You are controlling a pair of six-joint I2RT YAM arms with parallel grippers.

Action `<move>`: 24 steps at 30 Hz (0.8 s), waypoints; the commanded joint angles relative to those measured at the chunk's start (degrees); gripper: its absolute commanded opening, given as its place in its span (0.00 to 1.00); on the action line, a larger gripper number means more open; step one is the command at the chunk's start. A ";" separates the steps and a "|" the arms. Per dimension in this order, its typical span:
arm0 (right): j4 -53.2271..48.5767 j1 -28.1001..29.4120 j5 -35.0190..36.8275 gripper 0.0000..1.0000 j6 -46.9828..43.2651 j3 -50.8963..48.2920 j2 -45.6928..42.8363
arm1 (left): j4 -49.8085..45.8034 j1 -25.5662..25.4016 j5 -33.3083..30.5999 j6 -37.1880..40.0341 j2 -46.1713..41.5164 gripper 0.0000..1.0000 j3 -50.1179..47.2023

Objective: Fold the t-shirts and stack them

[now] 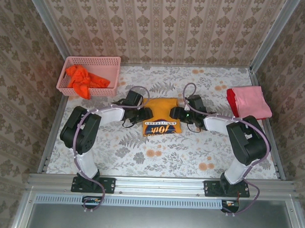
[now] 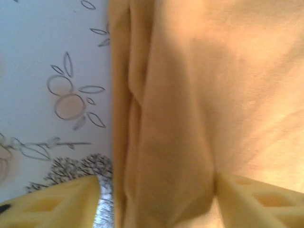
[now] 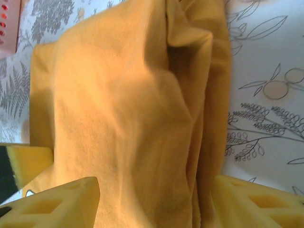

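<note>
The golden-yellow t-shirt lies folded in the middle of the table, its dark-blue print on the near part. My left gripper is at the shirt's left edge and my right gripper at its right edge. In the left wrist view the left gripper is open, its fingers wide apart around the shirt's folded edge. The right gripper is open too, straddling the layered yellow cloth. An orange-red t-shirt sits crumpled in the basket. A folded pink t-shirt lies on a red one at the right.
The pink lattice basket stands at the back left corner. Patterned walls and metal rails enclose the floral tablecloth. Bare cloth lies in front of the yellow shirt and between it and the pink stack.
</note>
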 commanded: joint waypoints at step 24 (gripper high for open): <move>-5.80 2.64 1.11 0.67 2.75 6.71 6.91 | 1.68 1.80 5.68 1.83 7.76 0.16 2.08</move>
